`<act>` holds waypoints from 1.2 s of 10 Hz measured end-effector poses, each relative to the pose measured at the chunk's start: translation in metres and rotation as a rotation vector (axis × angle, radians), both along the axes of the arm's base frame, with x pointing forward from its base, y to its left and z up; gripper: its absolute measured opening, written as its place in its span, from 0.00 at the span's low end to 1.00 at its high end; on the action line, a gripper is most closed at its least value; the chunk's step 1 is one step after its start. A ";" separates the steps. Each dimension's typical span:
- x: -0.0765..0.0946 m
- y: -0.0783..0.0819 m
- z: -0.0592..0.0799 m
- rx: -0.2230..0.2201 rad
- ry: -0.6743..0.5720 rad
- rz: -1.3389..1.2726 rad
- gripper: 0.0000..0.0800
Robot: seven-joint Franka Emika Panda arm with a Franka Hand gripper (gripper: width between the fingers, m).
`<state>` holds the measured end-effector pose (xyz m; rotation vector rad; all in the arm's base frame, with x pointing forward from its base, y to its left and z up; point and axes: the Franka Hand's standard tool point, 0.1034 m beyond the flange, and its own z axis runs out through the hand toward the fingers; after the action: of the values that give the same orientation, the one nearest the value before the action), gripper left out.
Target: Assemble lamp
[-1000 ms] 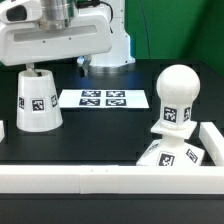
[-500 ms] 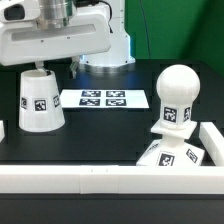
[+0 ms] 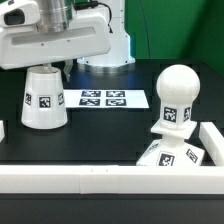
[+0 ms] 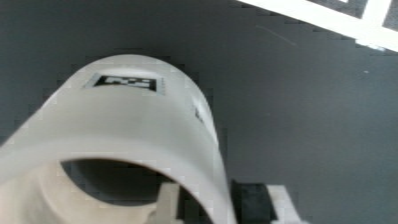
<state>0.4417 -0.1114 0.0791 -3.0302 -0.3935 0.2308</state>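
The white tapered shade [image 3: 43, 98] stands at the exterior view's left with its wide end down and tags on its side. My gripper [image 3: 52, 64] is right above it, its fingers partly hidden behind the white hand. In the wrist view the shade [image 4: 134, 130] fills the lower left of the picture, and my gripper [image 4: 210, 205] is shut on the wall at its open end, with one dark finger [image 4: 249, 200] outside and the other inside. The round bulb [image 3: 177, 95] stands upright on the base [image 3: 165, 156] at the exterior view's right.
The marker board [image 3: 105, 98] lies flat between shade and bulb; its edge shows in the wrist view [image 4: 347, 12]. A white rail [image 3: 90, 178] runs along the front and up the right side, beside the base. The arm's pedestal [image 3: 105, 55] stands at the back.
The shade has shifted slightly toward the exterior view's right, closer to the marker board. The bulb and base have not moved.
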 end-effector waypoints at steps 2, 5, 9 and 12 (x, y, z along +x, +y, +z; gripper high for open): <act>0.005 0.008 0.001 0.010 0.015 -0.002 0.06; 0.031 0.057 0.022 0.084 0.066 -0.090 0.06; 0.096 0.094 0.086 0.121 0.093 -0.224 0.06; 0.132 0.113 0.099 0.117 0.089 -0.253 0.06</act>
<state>0.5732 0.0020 0.1783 -2.9028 -0.0143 0.3105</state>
